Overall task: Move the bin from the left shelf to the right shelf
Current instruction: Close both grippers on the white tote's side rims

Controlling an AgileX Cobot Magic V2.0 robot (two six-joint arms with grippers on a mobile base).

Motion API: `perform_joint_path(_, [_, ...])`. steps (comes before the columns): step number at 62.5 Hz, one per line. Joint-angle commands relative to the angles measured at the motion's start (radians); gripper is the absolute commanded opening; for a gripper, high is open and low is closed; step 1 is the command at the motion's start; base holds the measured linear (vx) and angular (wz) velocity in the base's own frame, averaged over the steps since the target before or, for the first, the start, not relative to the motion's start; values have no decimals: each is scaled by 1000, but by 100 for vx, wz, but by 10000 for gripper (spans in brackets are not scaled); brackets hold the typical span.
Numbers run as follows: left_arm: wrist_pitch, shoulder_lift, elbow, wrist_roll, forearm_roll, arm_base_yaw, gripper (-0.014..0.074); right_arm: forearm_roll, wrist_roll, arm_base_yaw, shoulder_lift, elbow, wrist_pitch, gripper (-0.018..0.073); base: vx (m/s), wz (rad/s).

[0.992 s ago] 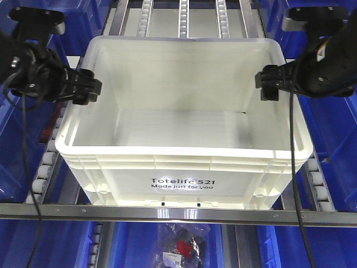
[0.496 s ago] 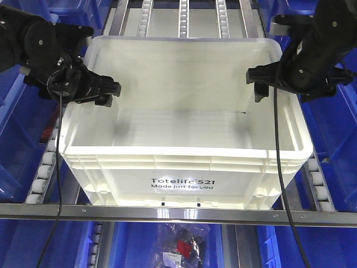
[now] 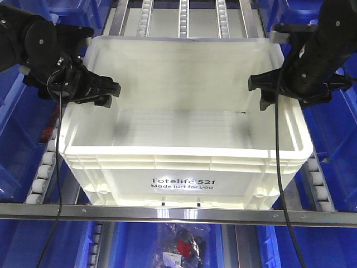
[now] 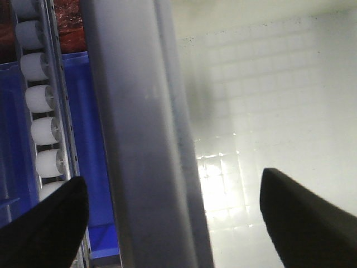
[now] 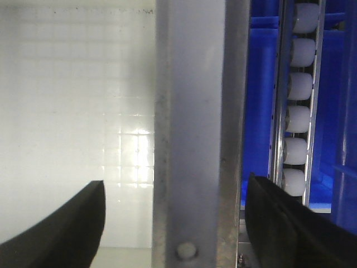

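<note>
Left wrist-mounted: left gripper [image 4: 171, 178] jaws apart astride bin [image 4: 145, 139] wall; both partly cropped.

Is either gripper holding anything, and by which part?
Nothing held: left gripper straddles the white bin at its left wall, right gripper at its right wall, both open.

We look along the left gripper [image 4: 170, 190], whose two dark fingers [image 4: 44, 229] are spread wide to either side of the bin [image 4: 139, 139] wall, which runs top to bottom through the frame. One finger lies over the bin's gridded white floor. The other lies outside, beside a column of white rollers [image 4: 44, 131] and a blue surface [image 4: 92, 139].
</note>
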Motion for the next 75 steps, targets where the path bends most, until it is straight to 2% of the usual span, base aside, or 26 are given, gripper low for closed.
perform_joint_path(1, [-19, -45, -30, -9, 9, -6, 585, -21, -7, -3, -40, -32, -20, 474, 0, 0])
perform_joint_path(8, [-6, -45, -30, -9, 9, -6, 565, -21, -7, -3, -40, -32, -17, 441, 0, 0])
perform_joint_path(19, [-6, -45, -30, -9, 9, -6, 482, -21, -7, -3, -40, -32, -17, 358, 0, 0])
perform_joint_path(39, [-7, -45, -30, -9, 9, -6, 248, -21, -8, -3, -40, -32, -21, 137, 0, 0])
perform_joint_path(53, [3, -45, -30, -8, 15, -6, 128, -22, -9, -3, -40, -32, -20, 33, 0, 0])
perform_joint_path(63, [40, -45, -30, -14, 85, -6, 79, -22, -9, -3, -40, -32, -20, -6, 0, 0])
perform_joint_path(75, [55, -47, -30, -84, 167, -6, 53, -22, -9, -3, -40, -32, -17, -8, 0, 0])
